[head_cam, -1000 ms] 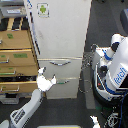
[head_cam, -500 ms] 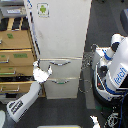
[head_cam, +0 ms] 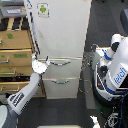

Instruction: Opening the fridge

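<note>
At the tall white fridge [head_cam: 60, 45], standing beside a tan wooden drawer cabinet [head_cam: 15, 55], the claw [head_cam: 40, 65] is reaching for its left edge; I cannot tell whether it is clenched. Gripping and pulling seems next.

the tool [head_cam: 40, 65] is seen at the left end of the upper drawer handle [head_cam: 59, 62] of the closed white fridge [head_cam: 60, 30], beside the wooden cabinet [head_cam: 15, 50].

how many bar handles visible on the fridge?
2. The upper handle runs across the top drawer of the fridge, right beside the gripper; the lower handle is on the bottom drawer. None seems hidden.
</note>
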Robot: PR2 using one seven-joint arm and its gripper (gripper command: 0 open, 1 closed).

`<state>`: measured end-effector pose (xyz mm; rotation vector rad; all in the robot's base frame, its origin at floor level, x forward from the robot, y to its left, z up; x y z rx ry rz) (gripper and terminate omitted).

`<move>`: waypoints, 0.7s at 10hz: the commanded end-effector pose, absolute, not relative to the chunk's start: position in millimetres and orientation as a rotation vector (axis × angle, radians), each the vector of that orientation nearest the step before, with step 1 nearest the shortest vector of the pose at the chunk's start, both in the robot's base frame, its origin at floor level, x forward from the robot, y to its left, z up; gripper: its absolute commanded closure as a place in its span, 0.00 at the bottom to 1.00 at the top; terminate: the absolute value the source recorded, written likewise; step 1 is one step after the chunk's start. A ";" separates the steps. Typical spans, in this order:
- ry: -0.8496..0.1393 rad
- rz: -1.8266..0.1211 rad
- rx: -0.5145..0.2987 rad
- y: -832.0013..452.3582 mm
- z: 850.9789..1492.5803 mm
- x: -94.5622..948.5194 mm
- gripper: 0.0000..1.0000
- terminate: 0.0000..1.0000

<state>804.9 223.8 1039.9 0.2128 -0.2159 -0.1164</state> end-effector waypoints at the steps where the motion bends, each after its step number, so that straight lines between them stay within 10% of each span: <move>1: -0.258 -0.085 0.292 270.7 1071.0 858.3 0.00 0.00; 7: -0.271 -0.093 0.278 286.3 1074.5 890.6 0.00 0.00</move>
